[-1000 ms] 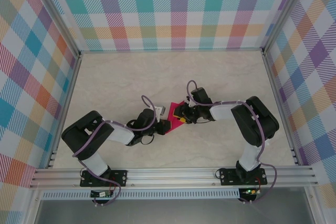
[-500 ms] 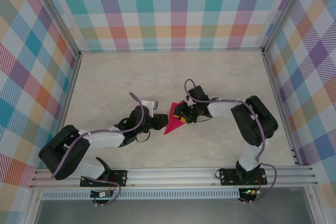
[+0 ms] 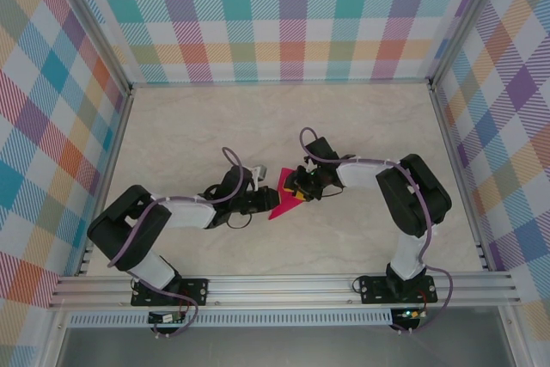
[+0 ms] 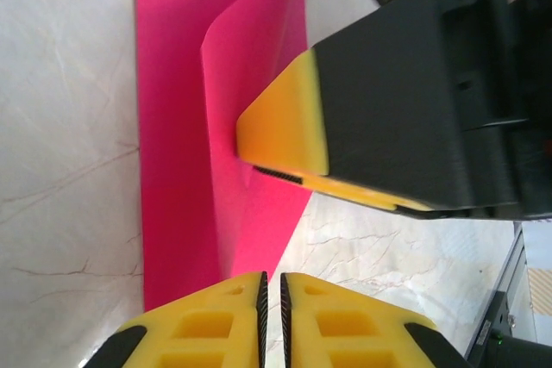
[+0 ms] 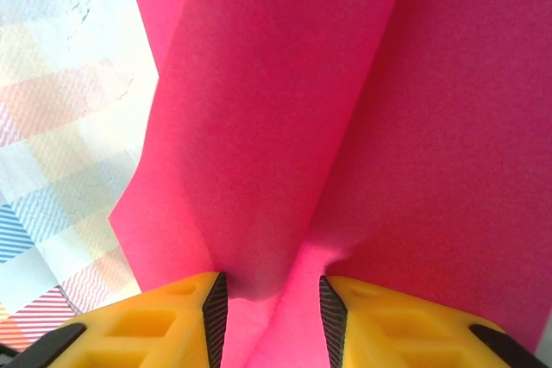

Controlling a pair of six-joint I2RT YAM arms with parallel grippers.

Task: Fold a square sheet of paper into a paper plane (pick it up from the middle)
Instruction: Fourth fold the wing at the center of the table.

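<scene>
The pink paper [image 3: 279, 208] lies on the tabletop [image 3: 215, 126], approx. in the middle, already folded to a pointed shape w/ the tip toward the arm bases. One flap of it stands up, the rest is flat on the marble surface.

The left gripper [image 3: 265, 200] is at the paper's left side, low by the pointed end. From its wrist cam the left gripper [image 4: 271, 299] has its fingers [image 4: 216, 329] nearly together, only a thin slit btw. them. They touch the paper's [image 4: 172, 127] near edge, but I cannot tell if paper is inside the slit.

The right gripper [image 3: 296, 188] is at the paper's right side. Its fingers [image 5: 155, 325] are narrow, and a raised fold of the paper [image 5: 362, 109] is btw. them, not pinched yet.
</scene>
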